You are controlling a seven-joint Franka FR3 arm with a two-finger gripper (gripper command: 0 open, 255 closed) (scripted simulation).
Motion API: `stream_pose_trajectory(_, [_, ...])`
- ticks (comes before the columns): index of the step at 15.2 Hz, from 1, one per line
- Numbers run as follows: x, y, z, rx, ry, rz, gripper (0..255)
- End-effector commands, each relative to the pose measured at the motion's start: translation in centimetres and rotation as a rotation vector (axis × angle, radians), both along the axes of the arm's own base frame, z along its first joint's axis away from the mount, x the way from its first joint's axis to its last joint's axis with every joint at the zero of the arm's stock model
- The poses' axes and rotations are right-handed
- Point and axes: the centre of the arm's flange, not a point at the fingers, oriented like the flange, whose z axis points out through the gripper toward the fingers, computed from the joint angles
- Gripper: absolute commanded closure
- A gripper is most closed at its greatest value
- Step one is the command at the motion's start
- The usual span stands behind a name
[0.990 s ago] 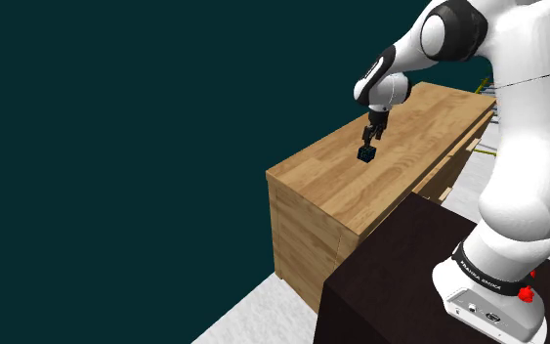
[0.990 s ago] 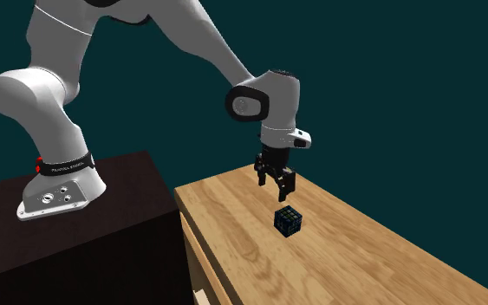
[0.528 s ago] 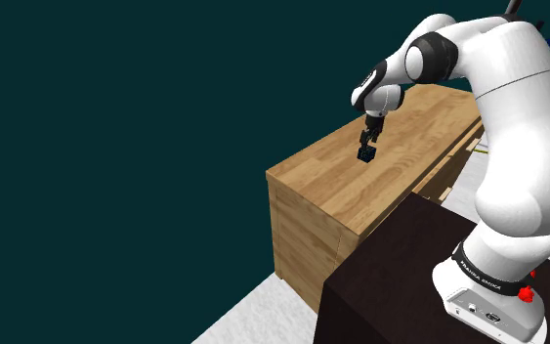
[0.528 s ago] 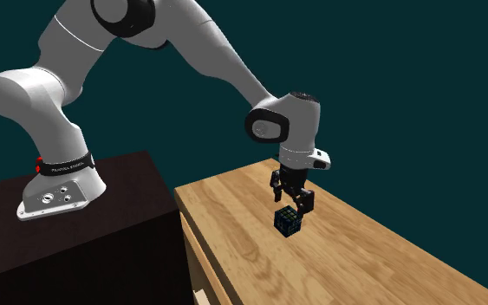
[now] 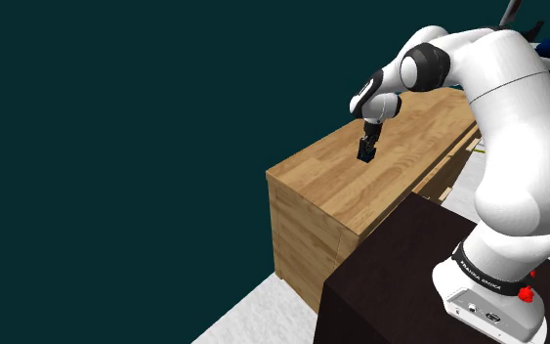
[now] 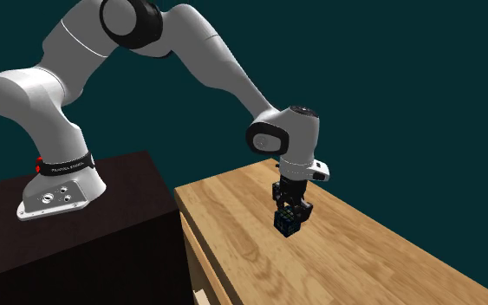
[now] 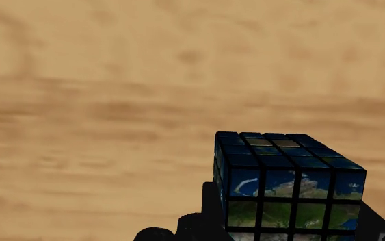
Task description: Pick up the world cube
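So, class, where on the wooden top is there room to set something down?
The wooden top is bare between the world cube and the dark stand, and past the cube toward the second exterior view's right. Crowded at the cube, under the arm.

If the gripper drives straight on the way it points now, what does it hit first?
The world cube. The gripper points down at it from very close, and the cube sits dead ahead in the wrist view. Directly under the cube is the wooden cabinet top. I cannot tell whether any gap to the cube remains.
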Motion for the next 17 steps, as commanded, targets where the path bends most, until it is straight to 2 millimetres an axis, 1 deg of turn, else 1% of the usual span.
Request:
stream_pose_trajectory(1, [0.0,0.0,-0.1,0.0,0.0,0.0,255])
stream_pose_trajectory(9, [-0.1,0.0,-0.1,0.0,0.0,0.0,255])
stream_pose_trajectory(17, [-0.1,0.0,4.1,0.0,0.0,0.0,255])
